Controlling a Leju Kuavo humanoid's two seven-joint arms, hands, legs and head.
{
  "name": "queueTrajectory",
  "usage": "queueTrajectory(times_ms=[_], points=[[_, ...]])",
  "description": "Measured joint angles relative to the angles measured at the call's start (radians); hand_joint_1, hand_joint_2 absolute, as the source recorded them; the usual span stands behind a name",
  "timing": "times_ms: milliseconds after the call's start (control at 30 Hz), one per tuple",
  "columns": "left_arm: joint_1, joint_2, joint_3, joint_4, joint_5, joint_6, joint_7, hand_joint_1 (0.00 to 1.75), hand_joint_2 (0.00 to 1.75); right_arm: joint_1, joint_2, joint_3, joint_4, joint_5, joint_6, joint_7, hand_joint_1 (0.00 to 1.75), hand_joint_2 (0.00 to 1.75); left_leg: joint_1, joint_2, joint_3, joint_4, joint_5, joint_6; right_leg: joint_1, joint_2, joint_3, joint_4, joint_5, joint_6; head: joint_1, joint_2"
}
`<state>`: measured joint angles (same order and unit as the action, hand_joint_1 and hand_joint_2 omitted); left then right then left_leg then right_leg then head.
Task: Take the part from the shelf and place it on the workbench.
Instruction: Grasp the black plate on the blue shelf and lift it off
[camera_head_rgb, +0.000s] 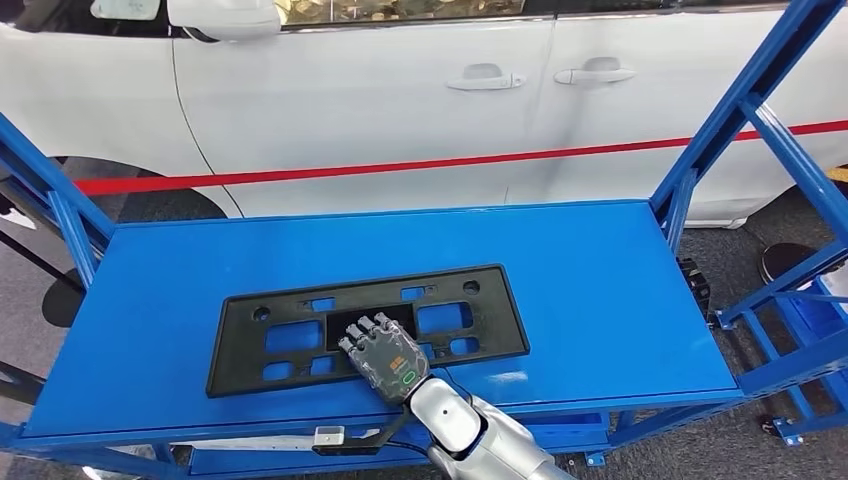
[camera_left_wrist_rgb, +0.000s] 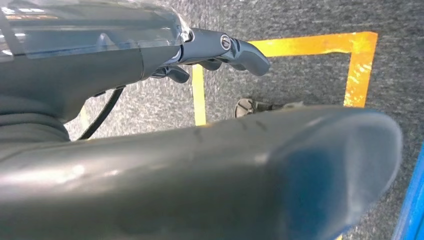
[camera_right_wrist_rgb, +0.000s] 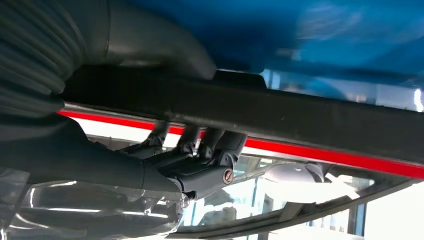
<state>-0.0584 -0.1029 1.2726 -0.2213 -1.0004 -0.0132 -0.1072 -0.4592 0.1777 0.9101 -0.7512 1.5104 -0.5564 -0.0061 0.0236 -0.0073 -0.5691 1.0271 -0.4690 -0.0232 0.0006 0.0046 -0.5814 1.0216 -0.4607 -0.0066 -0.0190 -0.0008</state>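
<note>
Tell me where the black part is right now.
In the head view, the black part is just above the blue shelf, left of centre near its front edge, gripped by the right hand.

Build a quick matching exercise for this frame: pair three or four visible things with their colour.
Things:
1. part
2. shelf
3. car
4. floor marking

Colours:
A. white
B. yellow
C. black
D. blue

Pairs: 1-C, 2-D, 3-A, 4-B.

The right hand grips the part's near edge, which is just above the shelf; the left hand hangs over the floor marking.
</note>
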Motion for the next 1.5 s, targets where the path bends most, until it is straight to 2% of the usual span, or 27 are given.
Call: queueTrajectory(times_ms=[67, 133, 233, 267, 300, 333, 433, 500, 600, 633, 667, 733, 767, 800, 833, 867, 933, 1000, 1100, 1133, 1200, 1267, 1300, 1333, 1367, 1433, 1500], points=[[0.001, 0.0, 0.0, 0.0, -0.002, -0.001, 0.0, 0.0, 0.0, -0.004, 0.0, 0.0, 0.002, 0.0, 0.0, 0.001, 1.6, 1.75, -0.001, 0.0, -0.001, -0.001, 0.004, 0.015, -0.001, 0.001, -0.002, 0.002, -0.001, 0.008, 0.0, 0.0], [0.001, 0.0, 0.0, 0.0, -0.002, -0.006, -0.005, 0.0, 0.0, -0.009, 0.0, -0.001, 0.002, -0.002, 0.001, 0.001, 1.59, 1.75, 0.0, 0.002, 0.0, -0.005, 0.008, 0.027, -0.005, 0.001, -0.016, 0.036, -0.026, 0.017, 0.001, 0.0], [0.0, 0.002, 0.0, 0.0, -0.002, -0.02, -0.027, 0.0, 0.0, -0.012, 0.0, -0.003, 0.004, -0.005, 0.002, -0.002, 1.59, 1.75, -0.001, 0.004, -0.002, -0.006, 0.01, 0.037, -0.007, -0.001, -0.1, 0.218, -0.118, 0.027, 0.002, 0.0], [0.001, 0.002, 0.0, 0.0, -0.003, -0.024, -0.033, 0.0, 0.0, -0.012, 0.0, -0.003, 0.005, -0.006, 0.002, -0.002, 1.58, 1.75, -0.002, 0.005, -0.002, -0.006, 0.01, 0.038, -0.007, -0.001, -0.127, 0.273, -0.134, 0.027, 0.002, 0.0], [0.001, 0.002, 0.0, 0.0, -0.003, -0.027, -0.037, 0.0, 0.0, -0.012, 0.0, -0.004, 0.005, -0.007, 0.003, -0.003, 1.59, 1.75, -0.003, 0.005, -0.001, -0.006, 0.009, 0.038, -0.007, -0.001, -0.139, 0.293, -0.131, 0.026, 0.002, 0.0], [0.001, 0.002, 0.0, 0.0, -0.003, -0.029, -0.04, 0.0, 0.44, -0.012, 0.0, -0.005, 0.006, -0.007, 0.004, -0.003, 1.59, 1.75, -0.004, 0.004, 0.0, -0.006, 0.009, 0.038, -0.007, -0.001, -0.13, 0.273, -0.108, 0.023, 0.002, 0.0], [0.001, 0.001, 0.0, 0.0, -0.003, -0.032, -0.059, 0.0, 1.75, -0.013, 0.0, -0.007, 0.006, -0.008, 0.004, -0.004, 1.6, 1.75, -0.006, 0.0, 0.005, -0.006, 0.007, 0.035, 0.0, -0.001, -0.032, 0.071, -0.014, 0.004, 0.002, 0.0], [0.001, 0.001, 0.0, 0.0, 0.0, -0.032, -0.082, 0.0, 1.75, -0.013, 0.0, -0.01, 0.006, -0.009, 0.004, -0.004, 1.61, 1.75, -0.008, -0.001, 0.004, -0.007, 0.006, 0.027, 0.006, -0.002, -0.002, 0.004, 0.0, -0.003, 0.002, 0.0], [0.001, 0.003, 0.0, 0.0, 0.005, -0.028, -0.113, 0.0, 1.75, -0.011, 0.0, -0.02, -0.003, -0.021, 0.001, -0.01, 1.61, 1.75, -0.008, 0.0, 0.005, -0.007, 0.002, 0.01, 0.002, -0.001, 0.003, -0.011, 0.008, -0.011, 0.002, 0.0], [0.001, 0.004, 0.0, 0.0, 0.008, -0.029, -0.122, 0.0, 1.75, -0.01, -0.001, -0.027, -0.008, -0.035, -0.001, -0.019, 1.61, 1.75, -0.009, 0.001, -0.002, 0.011, -0.012, 0.006, -0.002, -0.002, 0.007, -0.019, 0.012, -0.016, 0.001, 0.0], [0.001, 0.006, 0.001, 0.0, 0.016, -0.034, -0.133, 0.0, 1.75, -0.01, -0.001, -0.034, -0.015, -0.056, -0.004, -0.034, 1.61, 1.75, -0.008, 0.001, -0.018, 0.049, -0.037, 0.003, -0.005, -0.003, 0.01, -0.026, 0.016, -0.02, 0.0, 0.0], [0.002, 0.007, 0.007, 0.0, 0.046, -0.064, -0.167, 0.0, 1.75, -0.006, -0.004, -0.052, -0.032, -0.134, -0.009, -0.095, 1.61, 1.75, -0.006, 0.002, -0.073, 0.172, -0.103, -0.002, -0.003, -0.004, 0.01, -0.028, 0.017, -0.025, -0.002, 0.0], [0.003, 0.008, 0.014, 0.0, 0.068, -0.092, -0.191, 0.0, 1.75, -0.002, -0.008, -0.064, -0.048, -0.196, -0.009, -0.144, 1.61, 1.75, -0.004, 0.002, -0.098, 0.229, -0.123, -0.005, -0.002, -0.004, 0.01, -0.027, 0.017, -0.025, -0.001, 0.0], [0.005, 0.009, 0.023, 0.0, 0.094, -0.124, -0.22, 0.0, 1.75, 0.002, -0.015, -0.077, -0.07, -0.278, -0.005, -0.21, 1.61, 1.75, -0.002, 0.002, -0.109, 0.257, -0.127, -0.008, -0.002, -0.003, 0.01, -0.027, 0.016, -0.026, -0.001, 0.0], [0.005, 0.011, 0.033, 0.0, 0.121, -0.156, -0.254, 0.0, 1.75, 0.006, -0.023, -0.093, -0.1, -0.372, 0.002, -0.284, 1.61, 1.75, 0.0, 0.002, -0.103, 0.249, -0.111, -0.011, -0.002, -0.001, 0.012, -0.026, 0.015, -0.025, -0.001, 0.0], [0.005, 0.013, 0.043, 0.0, 0.141, -0.177, -0.29, 0.0, 1.75, 0.01, -0.033, -0.111, -0.14, -0.474, 0.014, -0.357, 1.61, 1.75, 0.003, 0.003, -0.078, 0.202, -0.08, -0.013, -0.003, 0.001, 0.014, -0.023, 0.014, -0.022, -0.001, 0.0], [0.0, 0.018, 0.057, 0.0, 0.155, -0.174, -0.363, 0.0, 1.75, 0.023, -0.055, -0.158, -0.244, -0.691, 0.056, -0.484, 1.61, 1.75, 0.007, 0.003, -0.01, 0.068, -0.024, -0.015, -0.002, 0.006, 0.015, -0.012, 0.006, -0.012, -0.002, 0.0], [-0.006, 0.02, 0.061, 0.0, 0.144, -0.158, -0.423, 0.0, 1.75, 0.045, -0.079, -0.215, -0.36, -0.894, 0.127, -0.579, 1.61, 1.75, 0.006, -0.001, 0.024, 0.0, -0.011, -0.004, 0.002, 0.008, 0.013, -0.003, 0.0, 0.0, 0.001, 0.0], [-0.006, 0.028, 0.061, 0.0, 0.128, -0.167, -0.45, 0.0, 1.75, 0.095, -0.119, -0.275, -0.538, -1.178, 0.26, -0.671, 1.61, 1.75, 0.001, -0.003, 0.021, -0.005, -0.006, 0.022, -0.002, 0.009, 0.007, 0.003, -0.001, 0.017, 0.004, 0.0], [-0.006, 0.031, 0.061, 0.0, 0.127, -0.167, -0.448, 0.0, 1.75, 0.111, -0.134, -0.283, -0.598, -1.254, 0.295, -0.682, 1.61, 1.75, 0.001, -0.002, 0.018, -0.006, -0.002, 0.03, -0.006, 0.008, -0.001, 0.019, -0.013, 0.023, 0.004, 0.0], [-0.007, 0.035, 0.062, 0.0, 0.129, -0.159, -0.44, 0.0, 1.75, 0.132, -0.159, -0.298, -0.718, -1.38, 0.373, -0.686, 1.61, 1.75, 0.001, 0.0, 0.012, -0.007, 0.003, 0.039, -0.009, 0.004, -0.044, 0.107, -0.07, 0.031, 0.005, 0.0], [-0.006, 0.038, 0.062, 0.0, 0.13, -0.148, -0.43, 0.0, 1.75, 0.15, -0.173, -0.32, -0.837, -1.48, 0.469, -0.688, 1.61, 1.75, -0.001, 0.0, 0.007, -0.007, 0.004, 0.041, -0.01, 0.003, -0.108, 0.24, -0.129, 0.036, 0.005, 0.0], [-0.006, 0.039, 0.062, 0.0, 0.13, -0.144, -0.426, 0.0, 1.75, 0.157, -0.176, -0.333, -0.889, -1.514, 0.505, -0.691, 1.61, 1.75, -0.001, 0.0, 0.006, -0.006, 0.004, 0.042, -0.011, 0.003, -0.129, 0.281, -0.136, 0.037, 0.005, 0.0], [-0.006, 0.04, 0.062, 0.0, 0.13, -0.142, -0.424, 0.0, 1.75, 0.162, -0.179, -0.344, -0.933, -1.533, 0.526, -0.693, 1.61, 1.75, -0.002, 0.0, 0.007, -0.006, 0.003, 0.042, -0.011, 0.003, -0.134, 0.285, -0.123, 0.036, 0.005, 0.0], [-0.006, 0.04, 0.062, 0.0, 0.13, -0.14, -0.423, 0.0, 1.75, 0.164, -0.182, -0.353, -0.966, -1.542, 0.535, -0.696, 1.61, 1.75, -0.002, -0.001, 0.01, -0.006, 0.001, 0.041, -0.011, 0.003, -0.118, 0.247, -0.092, 0.033, 0.005, 0.0], [-0.007, 0.041, 0.062, 0.0, 0.13, -0.139, -0.421, 0.0, 1.75, 0.167, -0.187, -0.366, -1.017, -1.546, 0.541, -0.697, 1.61, 1.75, -0.003, -0.004, 0.016, -0.006, -0.004, 0.037, -0.008, 0.003, -0.056, 0.109, -0.019, 0.023, 0.005, 0.0], [-0.009, 0.041, 0.062, 0.0, 0.13, -0.139, -0.421, 0.0, 1.75, 0.17, -0.19, -0.373, -1.053, -1.547, 0.542, -0.697, 1.61, 1.75, -0.006, -0.005, 0.016, -0.005, -0.007, 0.029, -0.003, 0.004, -0.019, 0.018, 0.011, 0.014, 0.004, 0.0]])
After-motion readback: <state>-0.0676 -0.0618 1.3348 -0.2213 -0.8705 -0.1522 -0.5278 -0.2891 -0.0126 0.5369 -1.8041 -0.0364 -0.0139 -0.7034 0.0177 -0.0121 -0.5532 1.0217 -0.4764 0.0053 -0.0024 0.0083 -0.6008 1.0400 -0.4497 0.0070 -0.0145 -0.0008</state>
